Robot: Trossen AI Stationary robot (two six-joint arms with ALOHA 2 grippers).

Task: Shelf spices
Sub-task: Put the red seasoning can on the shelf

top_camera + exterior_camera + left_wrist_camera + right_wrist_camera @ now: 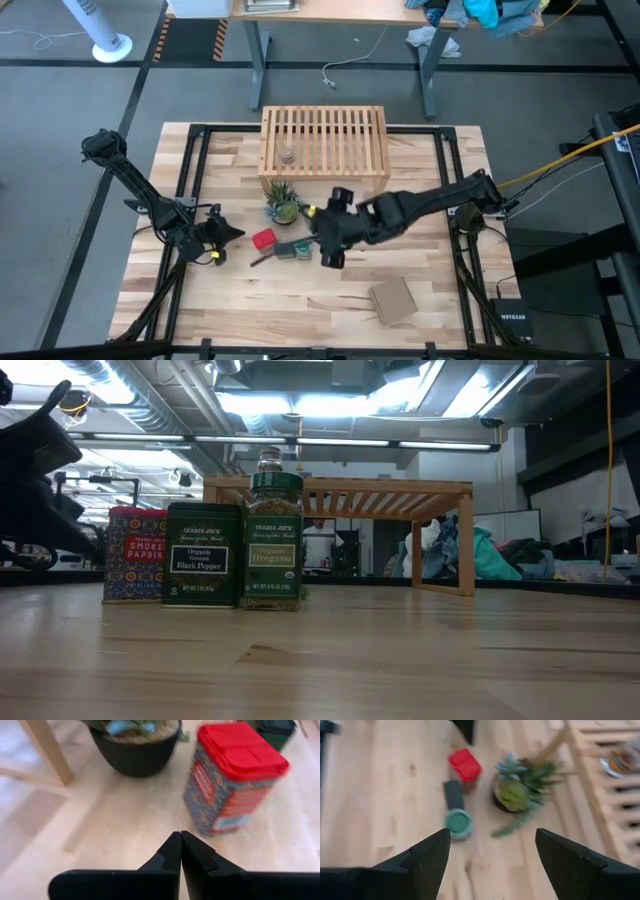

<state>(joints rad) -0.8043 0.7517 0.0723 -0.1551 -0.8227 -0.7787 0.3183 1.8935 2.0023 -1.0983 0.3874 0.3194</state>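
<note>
From the low camera the small jar [268,460] on the shelf [340,487] is half hidden behind the oregano jar [274,540]. The left wrist picture cuts off the potted plant [135,745] and blurs the red paprika tin [232,780].

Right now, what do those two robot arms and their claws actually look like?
Both arms are dark, nearly black, built of slim jointed segments. The left gripper ends in two black wedge-shaped fingers tapering to points. The right gripper has two broader black triangular fingers. Small yellow marks show near each wrist, and thin dark cables trail along the arms.
</note>
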